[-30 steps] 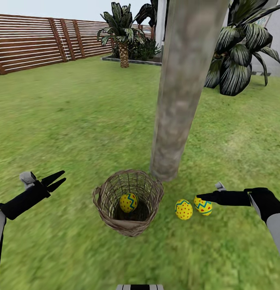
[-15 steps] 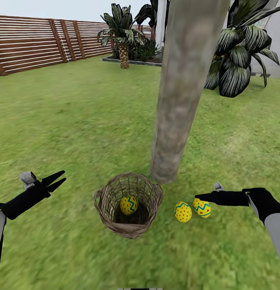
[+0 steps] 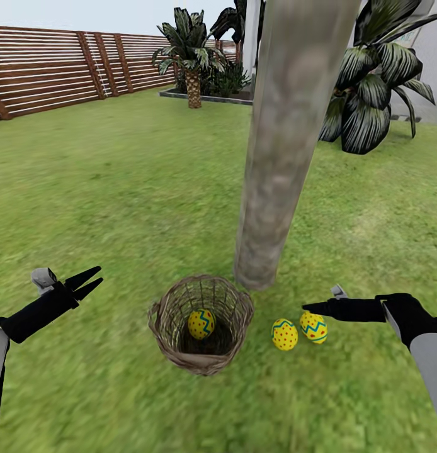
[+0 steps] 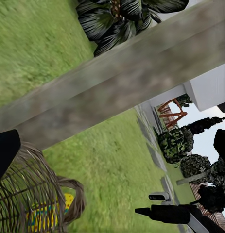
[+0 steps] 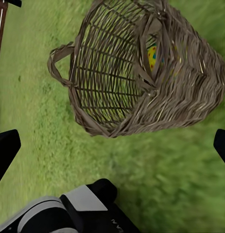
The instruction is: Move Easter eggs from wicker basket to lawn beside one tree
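Note:
The wicker basket (image 3: 201,352) stands on the lawn (image 3: 118,189) just in front of the tree (image 3: 275,157). One Easter egg (image 3: 201,324) lies inside it. Two more Easter eggs (image 3: 284,334) (image 3: 313,326) rest on the grass to the basket's right, close to the trunk's foot. My right gripper (image 3: 308,307) hovers open just above the right-hand egg, holding nothing. My left gripper (image 3: 87,282) is open and empty, left of the basket. The right wrist view looks at the basket's side (image 5: 141,82), with the egg (image 5: 152,54) showing through the weave.
A brown slat fence (image 3: 48,69) runs along the far left. A short palm (image 3: 192,56) and dark leafy bushes (image 3: 376,82) stand at the back by the white house wall. Open grass stretches left of and behind the trunk.
The whole picture has slid slightly downward, so the camera moved. My right gripper's tip, which overlapped the right-hand egg, now sits just above it. The eggs and basket stayed put.

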